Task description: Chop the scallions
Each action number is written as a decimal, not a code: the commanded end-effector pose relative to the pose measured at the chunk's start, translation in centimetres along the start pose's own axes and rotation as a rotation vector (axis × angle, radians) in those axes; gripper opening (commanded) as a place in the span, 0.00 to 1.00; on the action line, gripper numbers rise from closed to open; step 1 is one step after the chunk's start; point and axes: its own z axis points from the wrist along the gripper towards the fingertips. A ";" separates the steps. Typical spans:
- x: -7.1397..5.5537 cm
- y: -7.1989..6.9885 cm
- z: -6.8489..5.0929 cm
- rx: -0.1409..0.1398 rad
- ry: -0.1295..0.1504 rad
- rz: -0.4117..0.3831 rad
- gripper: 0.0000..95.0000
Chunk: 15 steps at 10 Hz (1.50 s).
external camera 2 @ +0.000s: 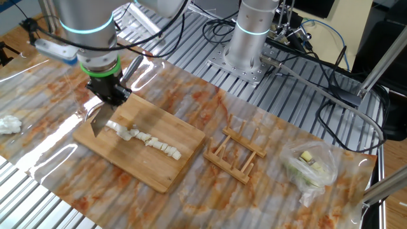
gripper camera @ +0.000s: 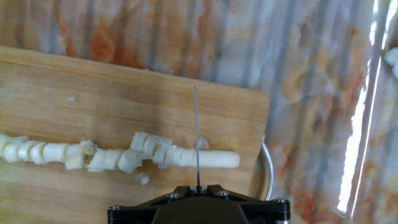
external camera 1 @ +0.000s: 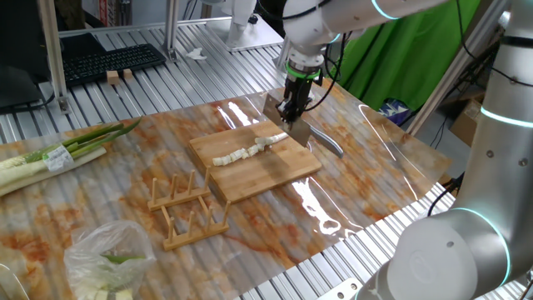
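The scallions (gripper camera: 124, 157), a slender cream-white stalk mostly cut into stubby segments, lie in a row along the rectangular wooden cutting board (external camera 1: 254, 162). Their long axis runs crosswise under the thin steel knife blade (gripper camera: 196, 134), leaving an uncut stub to its right. The gripper (external camera 1: 293, 108) is clamped on the knife's blade. A wooden rack (external camera 1: 187, 208) stands right beside the board.

Scallions (gripper camera: 124, 157) on board (gripper camera: 74, 87)

Bright, even light; white glare streaks on the glossy tabletop (external camera 1: 333, 218).
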 end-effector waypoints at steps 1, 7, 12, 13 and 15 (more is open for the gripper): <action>0.1 -0.5 0.2 0.005 -0.005 -0.009 0.00; -0.5 -0.8 3.2 -0.008 -0.019 -0.009 0.00; -1.4 -0.5 7.8 -0.016 -0.039 0.000 0.00; -1.2 -0.6 7.0 -0.011 -0.036 0.001 0.00; -0.8 -0.8 5.1 -0.004 -0.019 -0.001 0.00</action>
